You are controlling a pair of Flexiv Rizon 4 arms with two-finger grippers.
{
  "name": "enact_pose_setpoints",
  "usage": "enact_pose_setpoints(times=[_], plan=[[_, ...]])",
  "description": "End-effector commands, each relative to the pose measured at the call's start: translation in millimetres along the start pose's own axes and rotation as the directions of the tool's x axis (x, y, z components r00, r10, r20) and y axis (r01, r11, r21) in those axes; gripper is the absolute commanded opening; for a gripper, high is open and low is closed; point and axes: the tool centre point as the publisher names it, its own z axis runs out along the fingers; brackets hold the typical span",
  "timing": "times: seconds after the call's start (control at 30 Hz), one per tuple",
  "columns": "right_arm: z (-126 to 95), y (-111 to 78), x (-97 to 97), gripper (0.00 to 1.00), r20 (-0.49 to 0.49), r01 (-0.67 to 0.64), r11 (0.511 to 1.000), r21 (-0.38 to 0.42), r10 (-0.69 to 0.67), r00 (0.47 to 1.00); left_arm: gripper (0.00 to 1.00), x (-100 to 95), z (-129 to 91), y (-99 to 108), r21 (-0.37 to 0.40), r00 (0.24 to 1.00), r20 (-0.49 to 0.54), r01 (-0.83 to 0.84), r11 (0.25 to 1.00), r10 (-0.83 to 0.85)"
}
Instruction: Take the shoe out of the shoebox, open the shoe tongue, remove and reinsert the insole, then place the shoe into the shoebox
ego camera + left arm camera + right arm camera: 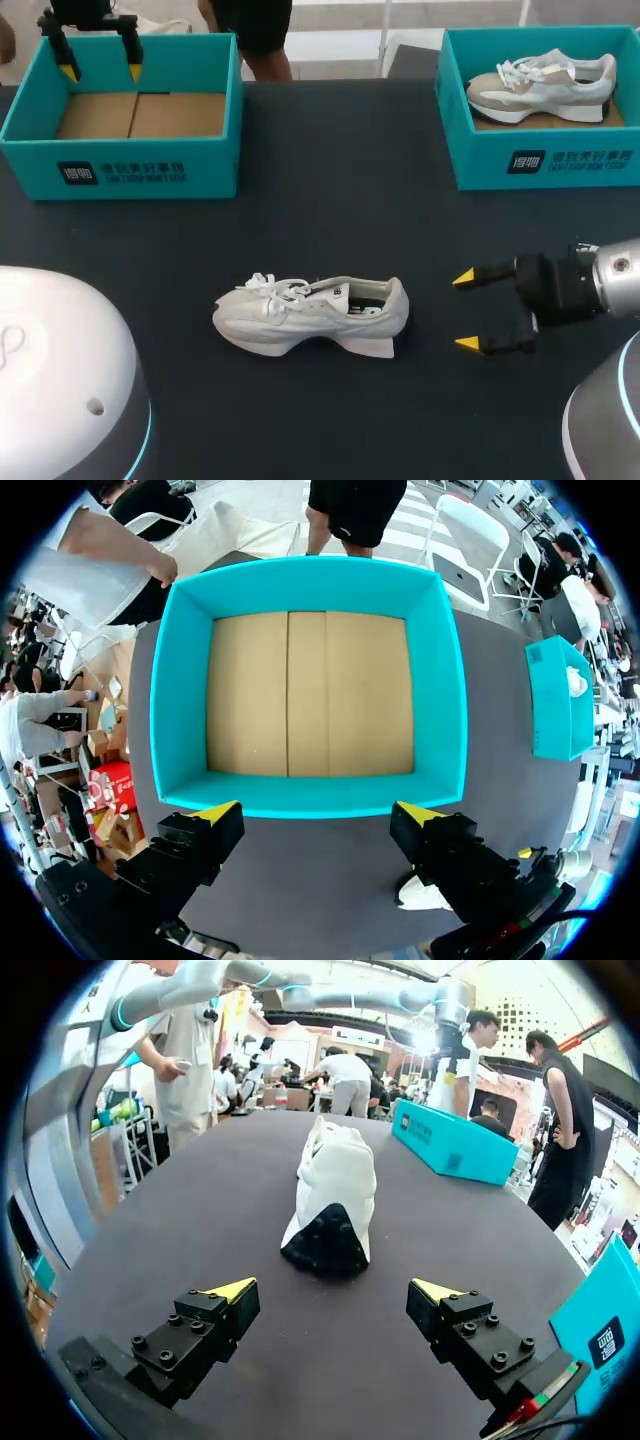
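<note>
A white shoe (312, 314) lies on its sole in the middle of the dark table, toe to the left, heel toward my right gripper (467, 312). That gripper stands open a short way right of the heel, nothing between its fingers. In the right wrist view the shoe (333, 1198) lies ahead of the open gripper (337, 1289), heel nearest. My left gripper (100, 71) hangs open above the empty teal shoebox (125, 112) at the back left. The left wrist view looks down into this box (310, 692), with the open gripper (318, 811) over its near wall.
A second teal box (540, 105) at the back right holds a beige and white shoe (540, 86). The white shoe's toe (425, 893) peeks past the left gripper's finger. Dark table (330, 230) lies between the boxes and the shoe.
</note>
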Motion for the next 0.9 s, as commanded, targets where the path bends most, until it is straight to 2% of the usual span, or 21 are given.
enact_pose_setpoints(times=[0.03,0.17,0.23,0.63,0.8,0.9], plan=[[15,-12.9,-11.1,1.00,-0.011,-0.005,1.000,0.002,0.005,1.000,1.00,0.0,0,0,0.000,1.000,0.000,0.000,1.000,0.000],[17,-17.8,-14.4,1.00,-0.005,-0.024,1.000,0.003,0.024,1.000,1.00,0.0,0,0,0.000,1.000,0.000,0.000,1.000,0.000],[13,-18.3,-16.4,1.00,0.013,-0.034,0.999,0.028,0.034,0.999,1.00,0.0,0,0,0.000,1.000,0.000,0.000,1.000,0.000],[13,-18.3,-16.4,1.00,0.013,-0.034,0.999,0.028,0.034,0.999,1.00,0.0,0,0,0.000,1.000,0.000,0.000,1.000,0.000],[25,-2.9,-13.6,1.00,0.069,-0.050,0.998,0.032,0.048,0.996,1.00,0.0,0,0,0.000,1.000,0.000,0.000,1.000,0.000],[32,2.3,-13.6,1.00,0.065,-0.059,0.997,0.050,0.055,0.996,1.00,0.0,0,0,0.000,1.000,0.000,0.000,1.000,0.000]])
